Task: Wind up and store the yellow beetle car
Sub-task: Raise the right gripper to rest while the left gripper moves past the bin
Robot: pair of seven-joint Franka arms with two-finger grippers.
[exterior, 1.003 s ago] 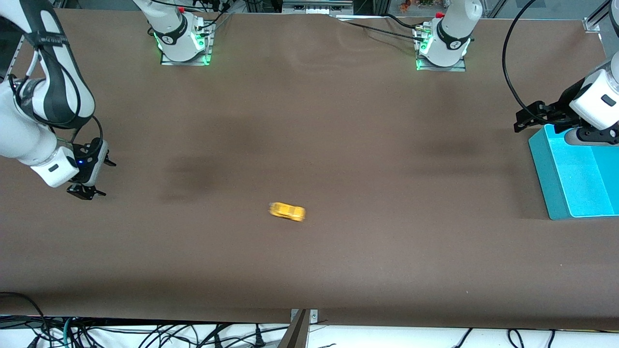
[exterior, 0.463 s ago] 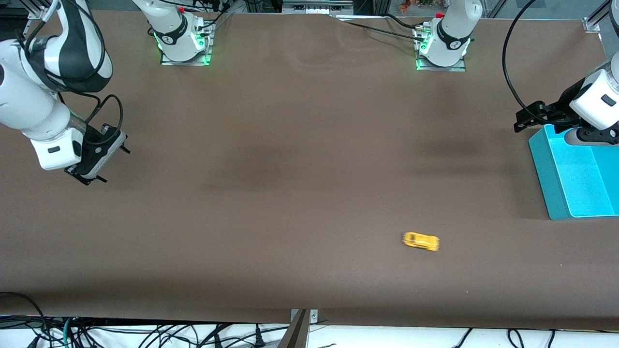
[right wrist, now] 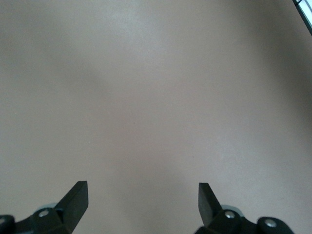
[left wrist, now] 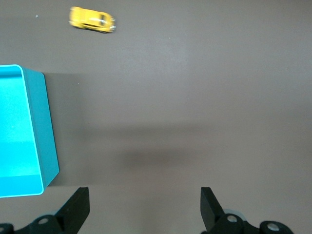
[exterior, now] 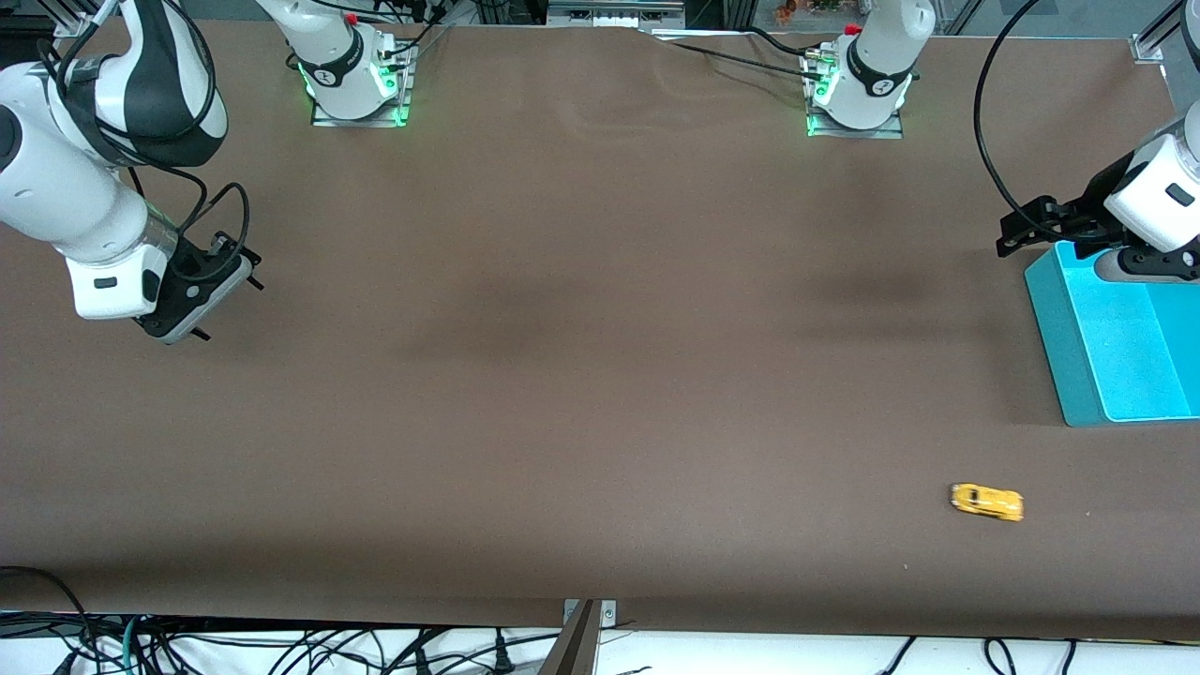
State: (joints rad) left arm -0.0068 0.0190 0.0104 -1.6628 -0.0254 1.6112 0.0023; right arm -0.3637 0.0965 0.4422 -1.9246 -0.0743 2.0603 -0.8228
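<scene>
yellow beetle car [exterior: 986, 502] loose on table, near teal bin [exterior: 1078, 356], unstored | left gripper [left wrist: 144, 209] jaws spread over bin | right gripper [right wrist: 141, 204] jaws spread, empty

Even overhead light, soft shadows.
Broad dim patches darken the brown table [exterior: 600, 394]; the yellow beetle car [left wrist: 91, 19] smears slightly with blur.

White arms [exterior: 56, 202] with black joint bands and black cables — bases [exterior: 356, 89] glowing green.

Tiny yellow beetle car [exterior: 986, 502] on its wheels, alone on brown table, toward left arm's end
</scene>
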